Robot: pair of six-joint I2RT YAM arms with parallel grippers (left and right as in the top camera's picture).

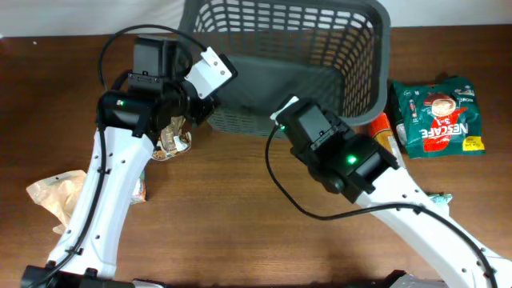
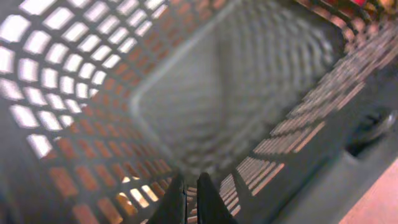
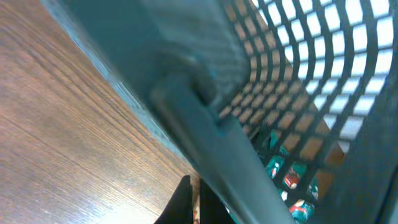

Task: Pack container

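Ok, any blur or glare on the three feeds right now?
Overhead: sharp and evenly lit, large dark grey plastic lattice basket crisp. Left wrist: basket walls smeared by blur, bright light through the slots. Right wrist: basket rim too close, blurred; brown wooden table grain readable.

container point(image 1: 364, 48) mouth open from above, floor free | left hand point(image 2: 191, 200) and right hand point(image 3: 193, 202) crowd its near rim | coffee pack point(image 1: 438, 116) blocks right flank | near-centre worktop point(image 1: 224, 188) passable

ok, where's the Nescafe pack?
Overhead view, far right of the table: the Nescafe pack lies just right of the container, next to an orange item.
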